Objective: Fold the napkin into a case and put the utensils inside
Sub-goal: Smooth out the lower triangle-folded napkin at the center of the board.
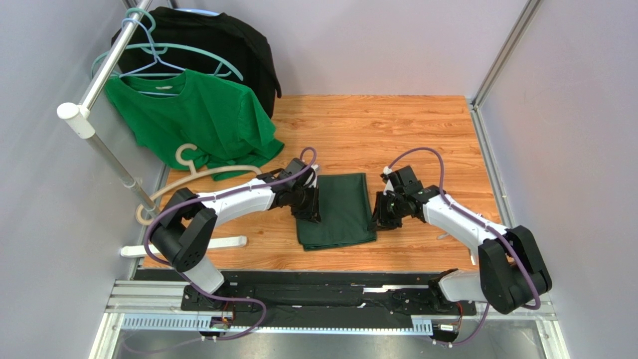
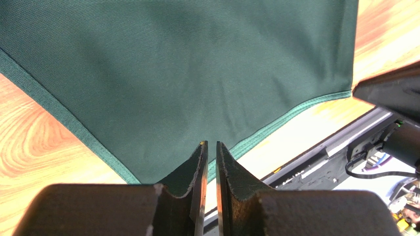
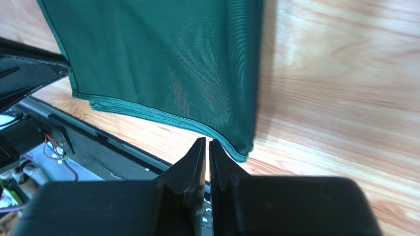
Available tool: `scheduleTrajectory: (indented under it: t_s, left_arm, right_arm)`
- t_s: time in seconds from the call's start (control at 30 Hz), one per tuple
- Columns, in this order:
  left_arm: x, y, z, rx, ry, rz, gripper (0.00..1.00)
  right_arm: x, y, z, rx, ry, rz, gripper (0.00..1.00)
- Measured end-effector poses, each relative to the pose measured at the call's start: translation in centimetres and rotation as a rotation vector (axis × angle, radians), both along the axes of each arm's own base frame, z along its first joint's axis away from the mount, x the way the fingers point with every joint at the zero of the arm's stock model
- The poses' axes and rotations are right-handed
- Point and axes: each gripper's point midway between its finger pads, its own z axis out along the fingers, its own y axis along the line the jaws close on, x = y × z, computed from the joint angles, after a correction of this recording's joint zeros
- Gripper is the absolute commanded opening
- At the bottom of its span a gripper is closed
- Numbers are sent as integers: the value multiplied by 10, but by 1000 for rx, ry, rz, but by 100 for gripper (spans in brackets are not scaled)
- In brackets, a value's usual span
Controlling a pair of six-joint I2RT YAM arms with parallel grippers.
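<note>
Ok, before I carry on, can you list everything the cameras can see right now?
napkin: one, dark green, folded, table centre
T-shirt: one, bright green, on a hanger, far left
black garment: one, behind the T-shirt
teal hangers: at least two, on the rail
cream hanger: one, table's left side
rail: one, silver, far left
table: one, wood
utensils: partly visible, under the right arm
left gripper: black, napkin's left edge
right gripper: black, napkin's right edge
</note>
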Motion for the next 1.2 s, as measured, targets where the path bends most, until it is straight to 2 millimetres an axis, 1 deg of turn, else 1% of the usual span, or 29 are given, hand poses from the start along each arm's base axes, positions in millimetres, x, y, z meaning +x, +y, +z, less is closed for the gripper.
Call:
scheduleTrajectory:
  t_s: [0.03, 0.1, 0.17, 0.23, 0.27, 0.3, 0.37, 0.43, 0.53, 0.6, 0.63, 0.7, 0.77, 0.83, 0.87, 0.9, 1.0, 1.07, 1.1, 1.13, 1.2]
  left_arm:
    - [0, 0, -1, 0, 0, 1, 20]
    - [-2, 1, -5, 0, 1, 3, 19]
    - [-3, 3, -9, 5, 5, 6, 20]
    - [-4, 6, -13, 17, 5, 12, 23]
    - [-4, 8, -14, 23, 4, 16, 25]
    - [-4, 10, -15, 31, -2, 21, 32]
    - [-2, 13, -11, 41, -20, 31, 38]
    - [3, 16, -2, 47, -55, 41, 40]
    - [15, 16, 14, 53, -103, 60, 41]
    - [27, 11, 27, 39, -141, 68, 38]
    - [33, 8, 34, 28, -159, 66, 37]
    - [43, 0, 42, 13, -174, 63, 33]
    - [55, -12, 44, -2, -180, 55, 32]
    - [64, -23, 36, -13, -172, 44, 31]
    - [65, -26, 28, -11, -161, 39, 31]
    - [64, -28, 17, -2, -141, 32, 31]
    - [58, -30, -10, 36, -89, 18, 31]
    - [52, -34, -24, 55, -63, 3, 31]
    - [49, -36, -29, 59, -55, -5, 31]
    - [46, -39, -32, 58, -46, -9, 31]
    - [45, -43, -31, 46, -51, -17, 35]
  right_arm:
    - [-1, 2, 0, 6, 2, 6, 9]
    - [-1, 5, -7, 15, 15, 12, 8]
    - [-3, 4, -25, -2, 50, 8, 8]
    - [-12, 1, -41, -13, 113, -3, 8]
    - [-11, 2, -42, -5, 119, -10, 8]
    - [-10, 1, -42, -7, 119, -17, 8]
    - [-9, -1, -43, -17, 116, -30, 8]
    - [-6, -4, -42, -47, 117, -51, 10]
    - [10, -15, -42, -131, 96, -95, 11]
    - [27, -27, -41, -203, 73, -139, 12]
    - [35, -32, -40, -229, 62, -158, 13]
    - [51, -47, -39, -296, 35, -198, 14]
    - [60, -60, -38, -357, 13, -222, 18]
    - [65, -70, -37, -415, -4, -230, 21]
    - [66, -75, -36, -440, -10, -231, 26]
    - [66, -79, -34, -463, -16, -225, 31]
    - [67, -79, -25, -459, -44, -199, 39]
    - [67, -70, -14, -412, -79, -175, 44]
    - [68, -64, -8, -383, -95, -160, 44]
    - [69, -56, -4, -347, -110, -142, 43]
    - [73, -44, 0, -299, -124, -116, 44]
